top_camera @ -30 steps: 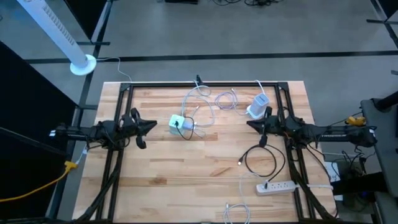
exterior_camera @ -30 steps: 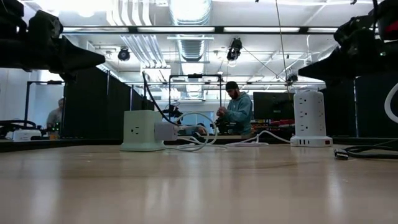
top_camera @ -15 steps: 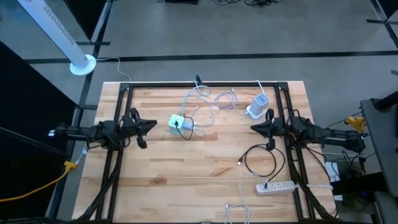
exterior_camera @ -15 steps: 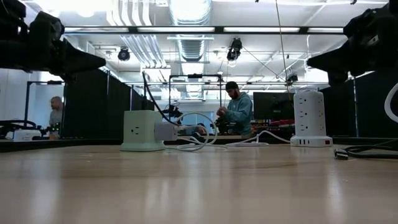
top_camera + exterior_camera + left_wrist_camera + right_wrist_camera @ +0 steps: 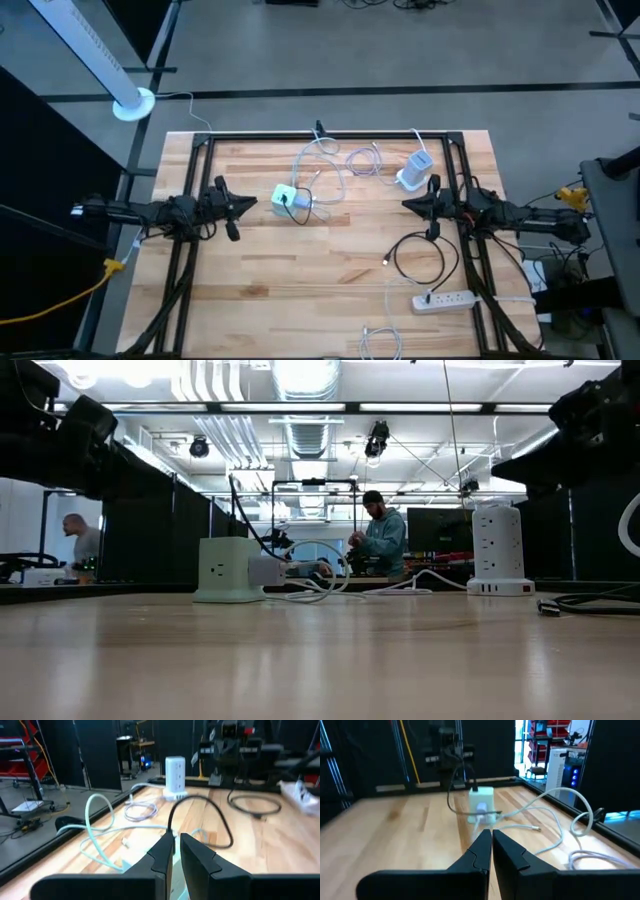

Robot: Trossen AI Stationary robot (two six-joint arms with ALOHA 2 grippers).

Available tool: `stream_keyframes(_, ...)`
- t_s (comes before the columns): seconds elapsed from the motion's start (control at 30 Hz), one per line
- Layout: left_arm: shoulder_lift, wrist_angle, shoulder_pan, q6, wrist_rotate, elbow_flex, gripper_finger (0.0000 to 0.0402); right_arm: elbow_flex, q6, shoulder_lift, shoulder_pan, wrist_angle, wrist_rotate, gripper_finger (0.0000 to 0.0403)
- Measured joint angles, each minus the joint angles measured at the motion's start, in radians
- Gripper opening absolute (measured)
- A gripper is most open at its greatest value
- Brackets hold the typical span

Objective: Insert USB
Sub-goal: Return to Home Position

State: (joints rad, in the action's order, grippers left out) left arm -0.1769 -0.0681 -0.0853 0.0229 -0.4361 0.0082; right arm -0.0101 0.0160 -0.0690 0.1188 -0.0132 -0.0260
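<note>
My left gripper (image 5: 248, 203) hovers shut and level over the table's left side, pointing at the pale green cube socket (image 5: 289, 200), which stands on its base a short way off. My right gripper (image 5: 407, 205) hovers shut over the right side, beside the white tower socket (image 5: 415, 170). Neither holds anything. In the wrist views the left fingers (image 5: 176, 845) and the right fingers (image 5: 491, 840) are together. A black cable (image 5: 420, 255) lies looped on the table near the right arm, its small USB end (image 5: 387, 262) resting free on the wood.
White cables (image 5: 335, 165) lie tangled behind the cube and run to the tower. A flat white power strip (image 5: 445, 298) lies at the near right, another white cable (image 5: 380, 340) at the near edge. A black frame (image 5: 330, 134) borders the table. People are in the room beyond (image 5: 380, 540).
My right gripper has drawn back a little toward the table's right edge. My left hand has turned slightly in place. Both stay shut, and nothing on the table has moved.
</note>
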Motion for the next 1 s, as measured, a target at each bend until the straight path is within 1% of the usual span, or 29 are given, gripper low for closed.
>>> stream_keyframes(0.1,-0.03,0.0,0.0,-0.002,0.0,0.0,0.0025,0.0,-0.051,-0.028,0.0,-0.001,0.0,0.0)
stream_keyframes(0.33,-0.086,0.0,0.0,-0.003,0.001,0.0,0.0025,0.0,-0.051,-0.054,0.0,0.0,0.0,0.0)
stream_keyframes(0.5,-0.11,0.0,0.0,-0.003,0.0,0.0,0.0025,0.0,0.069,-0.056,0.0,-0.026,-0.002,0.0)
stream_keyframes(0.7,-0.126,-0.001,0.0,-0.003,0.001,0.0,0.0025,0.0,0.079,-0.063,0.0,-0.022,-0.001,0.0)
stream_keyframes(0.83,-0.089,-0.01,0.0,-0.003,0.0,0.0,0.0025,0.0,0.078,0.003,0.002,-0.002,0.002,0.0)
stream_keyframes(0.93,-0.011,-0.003,0.0,-0.003,0.001,0.0,0.0025,0.0,0.078,0.069,0.002,-0.002,0.001,0.0)
stream_keyframes(1.0,0.057,-0.003,0.0,-0.003,0.001,0.0,0.0025,0.0,0.078,0.07,-0.003,-0.05,-0.003,0.0)
